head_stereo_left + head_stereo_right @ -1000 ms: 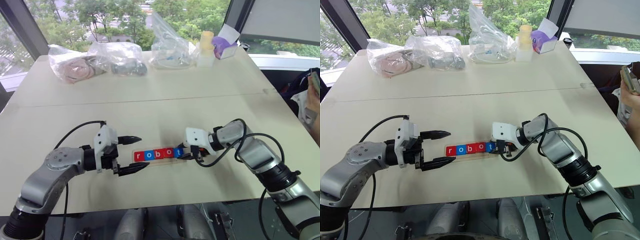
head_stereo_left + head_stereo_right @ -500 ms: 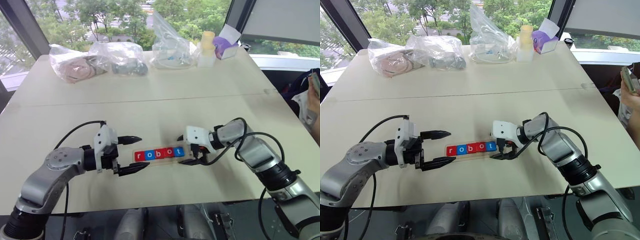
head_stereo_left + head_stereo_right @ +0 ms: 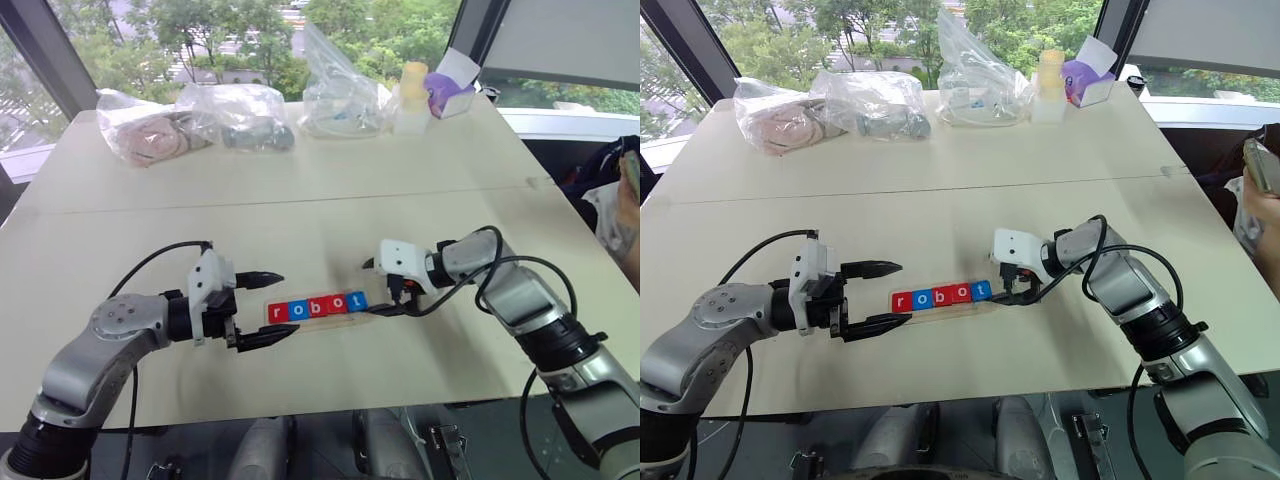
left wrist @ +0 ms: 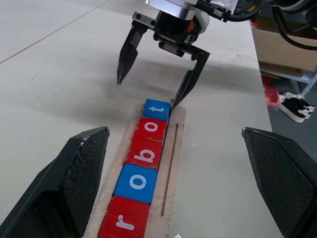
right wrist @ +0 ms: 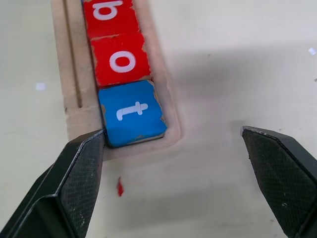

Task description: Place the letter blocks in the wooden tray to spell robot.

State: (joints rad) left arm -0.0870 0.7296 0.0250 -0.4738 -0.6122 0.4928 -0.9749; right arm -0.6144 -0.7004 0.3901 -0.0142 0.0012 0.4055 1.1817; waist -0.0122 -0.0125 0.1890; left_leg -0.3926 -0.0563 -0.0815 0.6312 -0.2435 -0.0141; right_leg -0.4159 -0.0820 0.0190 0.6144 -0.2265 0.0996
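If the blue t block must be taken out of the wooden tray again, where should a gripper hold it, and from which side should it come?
Probably from above, at the tray's open-looking end. The blue t block lies flat, last in the wooden tray, its other edge against the red o block. Grip its two free side edges; the right gripper hangs open beside it.

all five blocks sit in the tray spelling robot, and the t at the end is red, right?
Not quite. The t block at the end of the tray is blue, as the right wrist view shows. The rest holds: all five blocks sit in the tray spelling robot.
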